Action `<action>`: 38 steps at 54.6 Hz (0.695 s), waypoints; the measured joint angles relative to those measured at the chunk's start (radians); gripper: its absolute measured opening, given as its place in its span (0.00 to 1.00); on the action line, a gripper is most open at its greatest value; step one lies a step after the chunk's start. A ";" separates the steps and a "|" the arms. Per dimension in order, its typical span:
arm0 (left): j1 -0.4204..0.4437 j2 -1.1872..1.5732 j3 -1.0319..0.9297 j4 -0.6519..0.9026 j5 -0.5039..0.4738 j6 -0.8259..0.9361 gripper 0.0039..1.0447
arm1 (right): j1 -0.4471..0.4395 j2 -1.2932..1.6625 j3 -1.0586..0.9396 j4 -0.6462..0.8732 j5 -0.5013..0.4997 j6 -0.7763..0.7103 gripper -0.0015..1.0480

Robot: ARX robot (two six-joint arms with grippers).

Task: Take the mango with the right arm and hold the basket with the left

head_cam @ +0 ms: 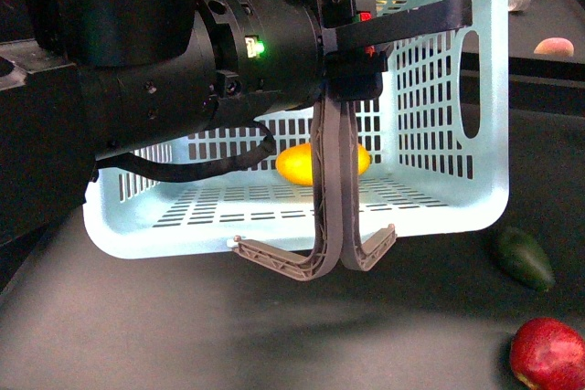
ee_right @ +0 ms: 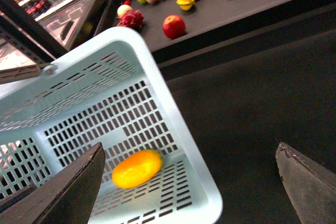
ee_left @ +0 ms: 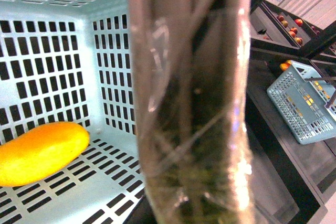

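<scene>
Looking straight into the basket (head_cam: 489, 89) from the front view, you can see the mango (head_cam: 297, 163) lying on its slotted inside, partly behind the two grey handles (head_cam: 331, 189). Those handles run up into the left claw (head_cam: 352, 70), which looks clamped on them. In the left wrist view they're a big blurry bar right up against the camera. The right claw (ee_right: 190, 148) is spread wide with nothing in it, hanging over the basket's rim and the dark table (head_cam: 274, 335). From there you can see the mango sitting down near a corner of the basket. A green fruit (head_cam: 526, 258) and a red apple (head_cam: 547, 353) sit on the table just outside the basket, on the right side. More fruit sits on a shelf (ee_right: 247, 9) further back.
</scene>
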 joint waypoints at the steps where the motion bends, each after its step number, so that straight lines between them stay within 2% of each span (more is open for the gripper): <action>1: 0.000 0.000 0.000 0.000 -0.001 -0.001 0.05 | -0.013 -0.032 -0.015 -0.019 0.000 0.001 0.92; 16: 0.000 0.000 0.000 0.000 0.001 -0.001 0.05 | -0.153 -0.424 -0.138 -0.307 0.011 0.003 0.92; 23: -0.001 0.000 0.000 0.000 0.005 -0.001 0.05 | -0.155 -0.615 -0.193 -0.410 0.121 -0.046 0.92; 35: -0.001 0.000 0.000 0.000 0.005 0.000 0.05 | -0.151 -0.654 -0.200 -0.413 0.128 -0.072 0.92; 36: -0.001 0.000 0.000 0.000 0.005 -0.001 0.05 | -0.159 -0.659 -0.212 -0.381 0.098 -0.098 0.90; 37: 0.000 0.000 0.000 0.000 0.005 -0.001 0.05 | -0.174 -0.670 -0.245 -0.294 0.023 -0.140 0.86; 38: 0.000 0.000 0.000 0.000 0.005 -0.002 0.05 | -0.178 -0.675 -0.256 -0.264 0.011 -0.158 0.84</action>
